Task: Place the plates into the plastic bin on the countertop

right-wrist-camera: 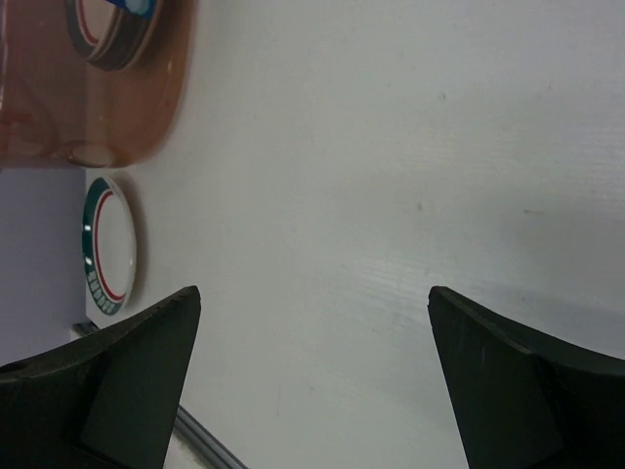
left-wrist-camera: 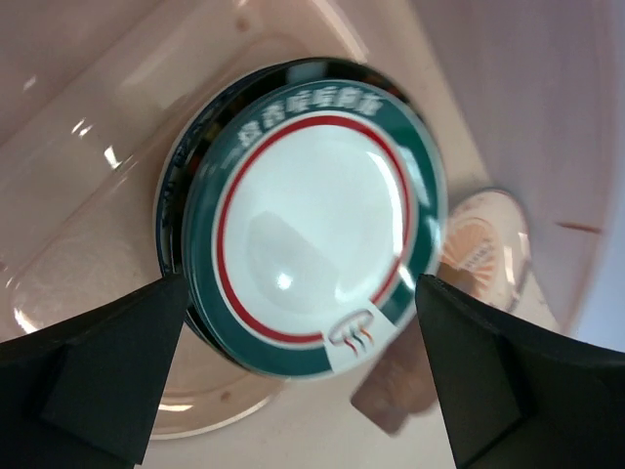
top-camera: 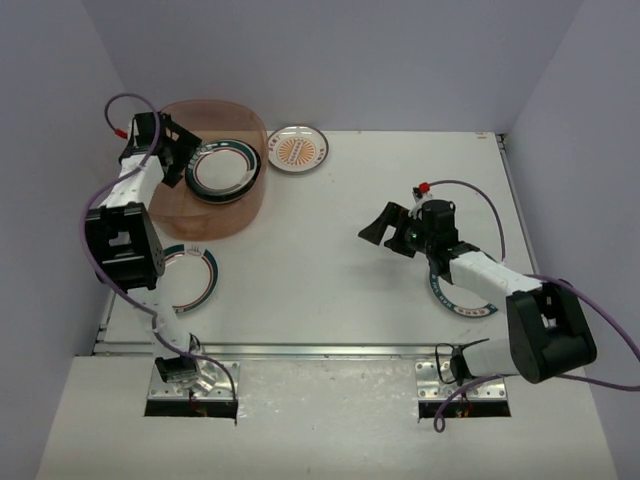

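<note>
My left claw (top-camera: 190,160) hangs spread and empty over the white teal-rimmed plate (top-camera: 222,170) topping the stack inside the translucent pinkish plastic bin (top-camera: 215,228). My right claw (top-camera: 385,228) gapes empty above the white countertop (top-camera: 320,270). If I lift out carelessly, a finger could clip that rim and tip the stack.

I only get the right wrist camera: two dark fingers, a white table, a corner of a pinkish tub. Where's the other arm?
Observer: The left gripper hangs open over the plastic bin, holding nothing.
Operator: What's under it?
Observer: A stack of plates inside the bin; the top plate is white with a teal rim and a red ring.
Operator: Any plates I can't see?
Observer: Yes, an orange sunburst plate lies on the countertop beside the bin's far corner.
</note>
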You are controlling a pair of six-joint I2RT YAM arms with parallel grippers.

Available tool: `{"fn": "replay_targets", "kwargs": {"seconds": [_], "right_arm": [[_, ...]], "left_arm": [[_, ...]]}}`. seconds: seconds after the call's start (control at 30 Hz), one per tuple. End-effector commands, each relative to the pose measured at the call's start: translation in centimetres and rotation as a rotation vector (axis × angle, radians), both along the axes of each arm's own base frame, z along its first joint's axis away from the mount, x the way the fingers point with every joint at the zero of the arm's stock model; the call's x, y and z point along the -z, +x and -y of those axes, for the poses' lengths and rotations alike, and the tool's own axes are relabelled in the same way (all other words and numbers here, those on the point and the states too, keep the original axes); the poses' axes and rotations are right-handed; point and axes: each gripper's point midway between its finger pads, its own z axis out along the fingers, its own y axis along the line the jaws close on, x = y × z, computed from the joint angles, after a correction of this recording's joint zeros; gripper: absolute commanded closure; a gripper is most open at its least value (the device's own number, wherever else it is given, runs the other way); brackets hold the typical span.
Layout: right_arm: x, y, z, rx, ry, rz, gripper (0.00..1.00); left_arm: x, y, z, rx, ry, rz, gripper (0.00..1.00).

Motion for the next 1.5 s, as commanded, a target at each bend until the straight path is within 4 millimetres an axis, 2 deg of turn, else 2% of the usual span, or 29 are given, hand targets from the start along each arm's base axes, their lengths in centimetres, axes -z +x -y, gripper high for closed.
{"fn": "replay_targets", "kwargs": {"seconds": [0.0,0.07,0.13,0.2,0.23,0.27,0.3,0.33,0.37,0.4,0.43,0.47,0.53,0.6,0.67,0.7,0.73,0.8,0.83,0.9,0.97,1.03,1.07,1.17,1.3,1.37,1.4,1.47], "right_arm": [[-3.5,5.7,-3.3,-0.014,0.164,0.178,0.01],[-2.6,8.4,-4.9,-0.029,0.215,0.143,0.01],[-1.3,12.0,-6.3,-0.012,0.233,0.109,0.01],[-0.3,16.3,-7.6,0.019,0.225,0.111,0.01],[-0.9,18.0,-8.1,0.029,0.228,0.129,0.01],[2.0,18.2,-7.9,0.052,0.201,0.072,0.01],[3.1,20.7,-8.3,0.09,0.187,0.061,0.01],[1.6,22.9,-8.8,0.104,0.205,0.098,0.02],[2.8,24.9,-9.0,0.144,0.201,0.072,0.04],[6.0,24.9,-8.8,0.162,0.174,0.003,0.04],[7.3,26.1,-8.9,0.186,0.159,-0.026,0.06],[7.8,28.0,-9.2,0.216,0.152,-0.032,0.09],[9.7,29.1,-9.4,0.259,0.151,-0.087,0.1],[12.0,30.0,-9.6,0.295,0.141,-0.136,0.11],[12.0,31.6,-10.2,0.312,0.136,-0.123,0.18],[13.8,31.7,-10.3,0.326,0.122,-0.144,0.21],[14.6,31.8,-10.4,0.338,0.119,-0.154,0.25],[14.5,32.7,-11.0,0.343,0.145,-0.141,0.38],[15.6,32.5,-10.9,0.35,0.143,-0.157,0.38],[15.7,32.7,-11.5,0.343,0.155,-0.134,0.47],[16.4,32.5,-11.8,0.338,0.148,-0.132,0.61],[16.9,31.7,-11.7,0.322,0.134,-0.148,0.92],[16.7,31.2,-11.4,0.325,0.124,-0.15,1.0],[14.7,28.9,-9.4,0.369,0.08,-0.132,1.0],[8.0,25.2,-5.1,0.462,0.003,-0.027,1.0],[2.2,22.5,-3.1,0.444,-0.061,0.098,1.0],[0.3,21.4,-2.3,0.431,-0.089,0.132,1.0],[-1.5,18.2,-1.3,0.361,-0.166,0.146,1.0]], "left_arm": [[-15.5,-3.3,1.8,0.071,0.121,0.317,0.0],[-19.1,-6.8,3.6,0.116,0.137,0.411,0.0],[-20.5,-9.7,5.6,0.188,0.147,0.474,0.0],[-20.9,-13.8,7.6,0.27,0.17,0.54,0.0],[-20.4,-15.6,8.2,0.296,0.186,0.554,0.0],[-20.2,-16.0,8.3,0.307,0.198,0.555,0.0],[-18.6,-18.5,8.7,0.325,0.233,0.563,0.0],[-17.8,-19.2,8.6,0.325,0.237,0.538,0.0],[-17.3,-20.2,8.9,0.347,0.252,0.532,0.0],[-16.8,-20.8,9.2,0.367,0.254,0.522,0.0],[-16.4,-21.5,9.9,0.408,0.252,0.521,0.0],[-15.9,-22.3,10.7,0.458,0.25,0.526,0.0],[-15.5,-23.3,11.3,0.516,0.284,0.532,0.0],[-15.0,-24.5,10.9,0.494,0.333,0.533,0.0],[-14.8,-25.1,10.7,0.471,0.357,0.543,0.0],[-14.3,-25.1,10.6,0.469,0.361,0.531,0.0],[-13.9,-25.0,10.5,0.469,0.362,0.521,0.0],[-12.5,-24.7,10.4,0.473,0.361,0.488,0.0],[-12.5,-24.7,10.4,0.473,0.361,0.489,0.0],[-12.2,-24.7,10.5,0.484,0.358,0.476,0.0],[-12.1,-24.7,10.5,0.482,0.362,0.47,0.0],[-11.8,-24.5,10.6,0.491,0.354,0.46,0.0],[-11.6,-24.5,10.6,0.493,0.352,0.456,0.0],[-11.4,-24.4,10.6,0.495,0.352,0.449,0.0],[-11.4,-24.1,11.8,0.551,0.321,0.475,0.0],[-11.8,-23.9,13.2,0.616,0.279,0.511,0.0],[-12.0,-23.8,13.8,0.643,0.259,0.526,0.0],[-12.6,-23.6,15.6,0.719,0.189,0.549,0.0]]}}
